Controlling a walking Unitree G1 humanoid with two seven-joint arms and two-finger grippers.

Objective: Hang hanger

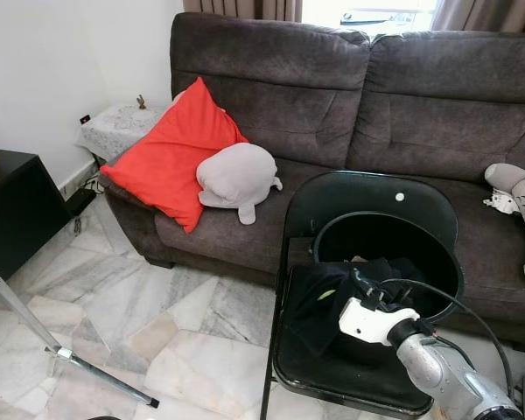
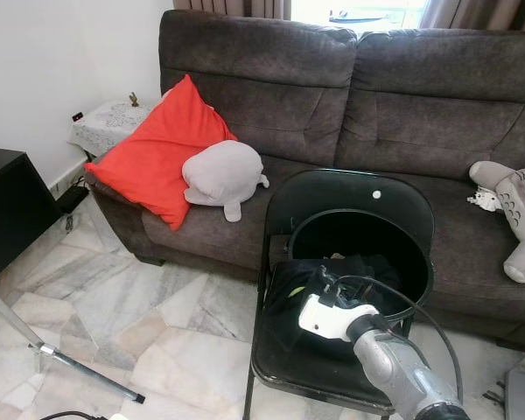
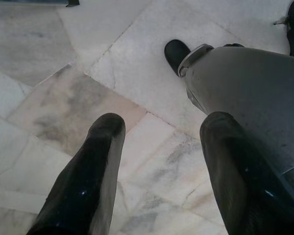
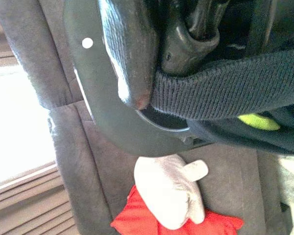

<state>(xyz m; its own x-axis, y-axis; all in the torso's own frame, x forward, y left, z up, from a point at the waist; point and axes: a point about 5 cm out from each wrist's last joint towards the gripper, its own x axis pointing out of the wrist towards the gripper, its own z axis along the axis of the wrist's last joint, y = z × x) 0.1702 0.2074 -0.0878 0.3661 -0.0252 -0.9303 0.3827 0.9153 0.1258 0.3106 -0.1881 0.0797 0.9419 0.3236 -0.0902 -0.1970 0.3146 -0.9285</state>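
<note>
A black round basket (image 1: 332,229) stands on the seat of a black folding chair (image 1: 367,188) in front of the sofa. Dark clothes (image 1: 311,302) with a small yellow-green tag (image 4: 257,121) fill it and spill over its near rim. My right gripper (image 1: 360,284) points nearly level at the near side of the basket, against the clothes. In the right wrist view a dark knitted edge (image 4: 225,90) lies right at the gripper, beside a glossy black piece (image 4: 188,41); whether that piece is a hanger I cannot tell. My left gripper (image 3: 164,122) hangs open over the marble floor, beside my leg (image 3: 245,83).
Behind the chair is a dark brown sofa (image 1: 402,105) with a red cushion (image 1: 171,153), a grey plush (image 1: 238,175) and another plush (image 1: 521,197) at its right end. A black cabinet (image 1: 13,210) stands left. A metal stand leg (image 1: 61,350) crosses the floor.
</note>
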